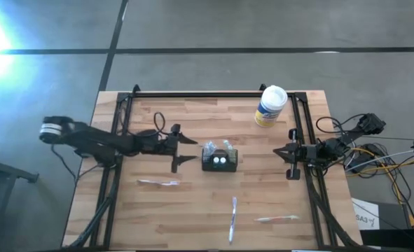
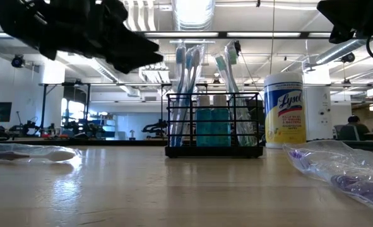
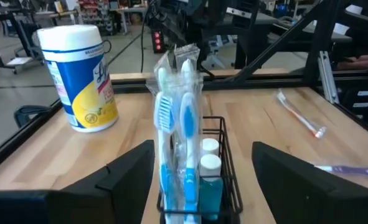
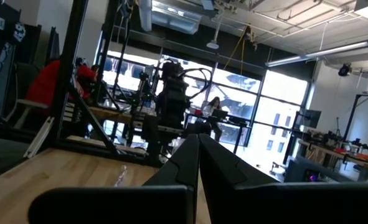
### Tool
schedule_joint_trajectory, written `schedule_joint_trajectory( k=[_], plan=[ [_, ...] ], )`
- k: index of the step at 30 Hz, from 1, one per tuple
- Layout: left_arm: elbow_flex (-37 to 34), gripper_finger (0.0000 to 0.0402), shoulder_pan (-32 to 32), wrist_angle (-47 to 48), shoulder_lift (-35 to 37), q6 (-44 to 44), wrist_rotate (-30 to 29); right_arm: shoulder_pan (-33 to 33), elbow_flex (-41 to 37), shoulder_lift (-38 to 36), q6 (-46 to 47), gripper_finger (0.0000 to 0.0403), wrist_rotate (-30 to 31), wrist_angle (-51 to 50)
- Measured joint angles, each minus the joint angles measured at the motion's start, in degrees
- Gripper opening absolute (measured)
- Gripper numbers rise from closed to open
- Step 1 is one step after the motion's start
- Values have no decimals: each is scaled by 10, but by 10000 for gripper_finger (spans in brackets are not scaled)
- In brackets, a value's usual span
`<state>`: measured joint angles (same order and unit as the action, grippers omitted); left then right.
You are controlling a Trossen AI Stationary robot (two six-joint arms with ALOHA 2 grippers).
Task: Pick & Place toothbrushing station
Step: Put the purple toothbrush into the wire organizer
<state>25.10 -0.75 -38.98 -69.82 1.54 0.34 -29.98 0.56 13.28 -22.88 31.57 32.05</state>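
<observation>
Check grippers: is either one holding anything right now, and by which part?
Nothing held. Left gripper is open, just short of the toothbrushing station, fingers clear of its wire frame. Right gripper is shut on nothing at the table's right edge.

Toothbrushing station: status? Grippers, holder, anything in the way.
Left gripper open, just left of toothbrushing station, not holding it. Right gripper shut, parked at right edge. Station upright mid-table. Lysol canister behind it, wrapped toothbrushes in front, all apart.

Overhead looks down, low looks level; both share the toothbrushing station [image 1: 220, 159]
</observation>
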Motion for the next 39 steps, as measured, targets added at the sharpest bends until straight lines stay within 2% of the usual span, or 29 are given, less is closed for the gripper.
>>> schedule_joint_trajectory(
  k=[3,6,9,13,15,17,20,22,26,30,34,39],
  plan=[
    [0,264,1,83,71,3,0,0,0,0,2,8,0,0],
    [0,228,9,153,143,22,3,0,0,0,3,8,0,0],
    [0,157,12,222,208,30,6,0,0,0,4,8,0,0],
    [0,39,12,294,282,30,5,0,0,0,4,8,0,0],
    [-1,13,12,327,310,29,2,0,0,0,9,8,0,0],
    [-1,12,12,352,333,20,-26,0,0,0,15,8,0,0],
    [-1,6,13,381,362,0,-99,0,0,0,15,8,0,0],
    [-1,5,12,399,375,0,-123,0,0,0,15,8,0,0],
    [-13,5,12,412,384,-3,-91,0,0,0,15,8,0,0],
    [-27,3,13,411,384,-61,-69,0,0,0,15,8,0,0],
    [-62,3,13,353,389,-87,-54,0,0,0,19,8,0,0],
    [-101,4,13,310,408,-76,-28,0,0,0,19,8,0,0]
  ],
)
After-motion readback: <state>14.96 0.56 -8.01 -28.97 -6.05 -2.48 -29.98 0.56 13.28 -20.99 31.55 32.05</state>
